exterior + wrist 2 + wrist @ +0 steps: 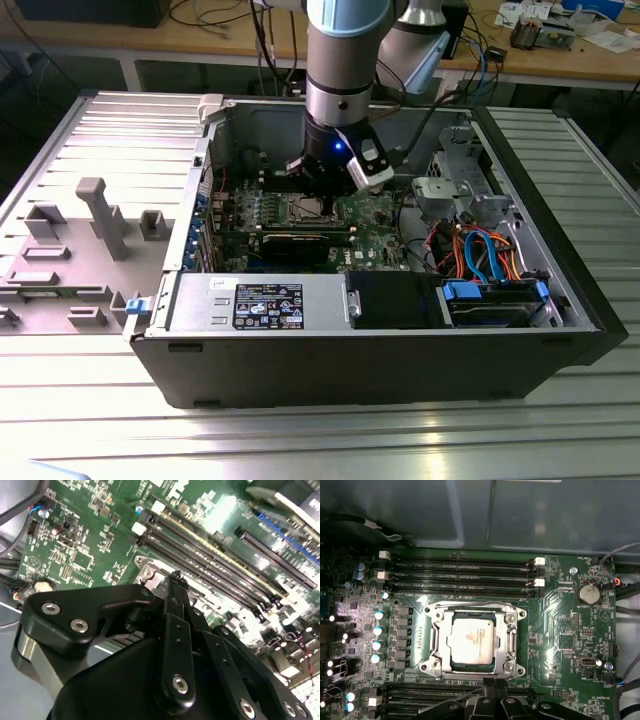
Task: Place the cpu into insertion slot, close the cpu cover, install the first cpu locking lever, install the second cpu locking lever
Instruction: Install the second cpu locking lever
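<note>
An open computer case lies on its side on the ribbed metal worktop, filling the middle of the exterior view. Inside it sit a green circuit board, a black graphics card along the board's lower edge, a power supply box with a label in the lower left of the case, a blue drive carrier in the lower right, and a bundle of orange and blue cables above that carrier. One arm reaches down from the top centre into the case, and its tool hangs just above the socket area of the board.

In the first wrist view the insertion slot sits in the centre of the frame, and one cpu lies flat inside it, silvery top up. The cpu cover lies down around the chip as a metal frame. Four long memory slots run above the socket, and further slots run below it. A round coin battery sits at the right.

The tool's fingers come together to a closed tip in the second wrist view, holding nothing, just beside the socket's metal edge.
</note>
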You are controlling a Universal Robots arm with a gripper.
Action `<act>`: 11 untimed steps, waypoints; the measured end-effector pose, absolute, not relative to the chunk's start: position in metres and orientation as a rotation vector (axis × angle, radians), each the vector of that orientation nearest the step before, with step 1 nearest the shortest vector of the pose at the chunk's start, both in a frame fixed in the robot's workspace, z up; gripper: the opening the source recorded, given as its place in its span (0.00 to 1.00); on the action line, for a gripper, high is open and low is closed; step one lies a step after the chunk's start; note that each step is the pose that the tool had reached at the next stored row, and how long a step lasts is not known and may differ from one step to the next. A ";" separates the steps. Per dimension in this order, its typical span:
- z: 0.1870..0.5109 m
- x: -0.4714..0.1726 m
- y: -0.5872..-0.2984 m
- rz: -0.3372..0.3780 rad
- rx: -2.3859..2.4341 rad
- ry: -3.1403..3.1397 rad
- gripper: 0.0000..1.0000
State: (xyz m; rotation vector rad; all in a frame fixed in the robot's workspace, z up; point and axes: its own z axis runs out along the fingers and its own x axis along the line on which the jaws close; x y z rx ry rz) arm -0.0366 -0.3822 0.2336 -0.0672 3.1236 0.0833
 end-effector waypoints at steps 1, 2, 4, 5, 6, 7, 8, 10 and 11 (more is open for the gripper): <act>0.234 -0.037 -0.383 0.084 -0.067 3.130 0.11; 0.233 -0.037 -0.383 0.084 -0.067 3.137 0.11; 0.233 -0.038 -0.383 0.085 -0.068 3.153 0.11; 0.233 -0.039 -0.383 0.087 -0.073 3.155 0.11; 0.232 -0.040 -0.383 0.093 -0.082 3.155 0.11; 0.231 -0.041 -0.384 0.099 -0.091 3.155 0.11; 0.230 -0.042 -0.385 0.105 -0.099 3.154 0.11; 0.228 -0.043 -0.385 0.110 -0.133 3.154 0.11; 0.228 -0.043 -0.385 0.110 -0.147 3.153 0.11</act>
